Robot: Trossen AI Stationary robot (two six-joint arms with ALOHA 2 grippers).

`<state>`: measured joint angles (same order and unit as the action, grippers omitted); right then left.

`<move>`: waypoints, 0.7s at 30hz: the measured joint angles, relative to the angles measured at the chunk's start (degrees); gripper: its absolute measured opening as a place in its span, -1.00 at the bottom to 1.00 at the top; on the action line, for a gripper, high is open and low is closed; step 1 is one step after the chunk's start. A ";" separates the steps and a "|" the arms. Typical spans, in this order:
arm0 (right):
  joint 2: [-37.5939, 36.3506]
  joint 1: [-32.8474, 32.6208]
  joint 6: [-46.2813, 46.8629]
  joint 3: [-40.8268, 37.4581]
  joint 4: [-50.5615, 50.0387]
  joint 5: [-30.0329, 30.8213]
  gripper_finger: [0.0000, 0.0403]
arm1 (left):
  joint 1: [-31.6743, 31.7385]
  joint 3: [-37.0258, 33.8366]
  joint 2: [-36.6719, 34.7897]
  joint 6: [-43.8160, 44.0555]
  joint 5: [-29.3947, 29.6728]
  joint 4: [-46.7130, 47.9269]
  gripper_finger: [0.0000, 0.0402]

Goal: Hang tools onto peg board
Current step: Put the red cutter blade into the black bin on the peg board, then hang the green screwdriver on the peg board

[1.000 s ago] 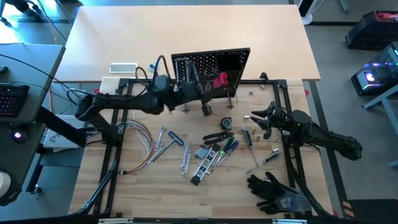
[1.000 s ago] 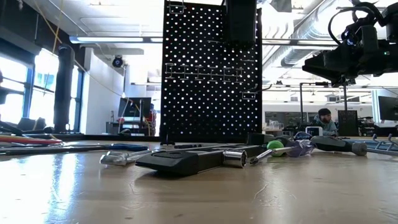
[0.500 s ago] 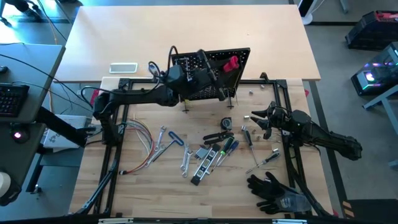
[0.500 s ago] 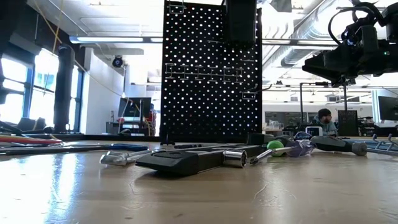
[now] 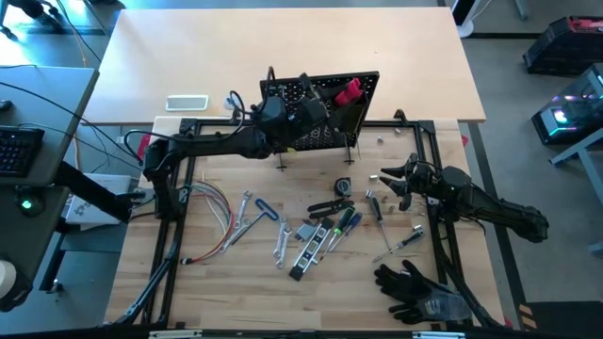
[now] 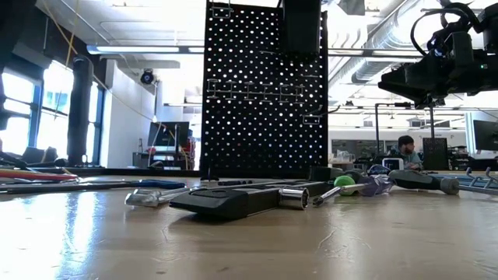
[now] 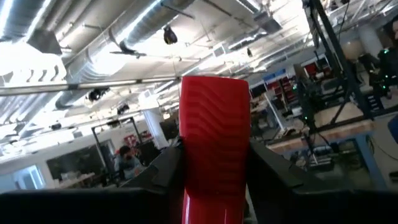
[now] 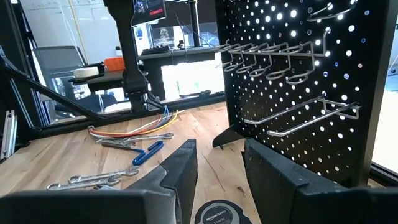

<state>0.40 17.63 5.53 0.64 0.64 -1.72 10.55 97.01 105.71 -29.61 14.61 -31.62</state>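
The black peg board stands upright at the table's far middle and also shows in the low view and the right wrist view. My left gripper is raised above the board's top edge, shut on a red-handled driver. More tools lie flat on the table: wrenches, black pliers, green- and blue-handled drivers and a black-silver bar. My right gripper waits open at the right, level, facing the board. My left gripper pinches the driver's red ribbed handle by its two sides between both fingers. The fingers slant upward and lie along the handle. Its free end sticks out past them, lifted clear above the board. The handle hides the shaft.
Black gloves lie at the near right and a bundle of coloured wires at the left. A tape measure sits on the table just ahead of my right gripper. Wire hooks stick out of the board's front.
My left gripper has carried the red-handled driver from in front of the board toward the table's far edge and a little right, over the board's top, and has tipped further upward. It stays shut on the handle.
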 joint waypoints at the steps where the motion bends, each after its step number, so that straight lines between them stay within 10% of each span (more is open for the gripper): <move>1: 0.00 0.01 0.01 -0.01 0.00 0.00 -0.37 | -0.02 0.00 0.00 0.55 0.65 0.20 -0.39; 21: 0.00 0.02 -0.01 -0.02 0.00 0.00 -0.37 | -1.50 0.00 0.00 -1.00 9.48 2.25 -0.07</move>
<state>0.40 17.64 5.52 0.63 0.64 -1.72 9.05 97.01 105.71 -30.61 24.09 -29.36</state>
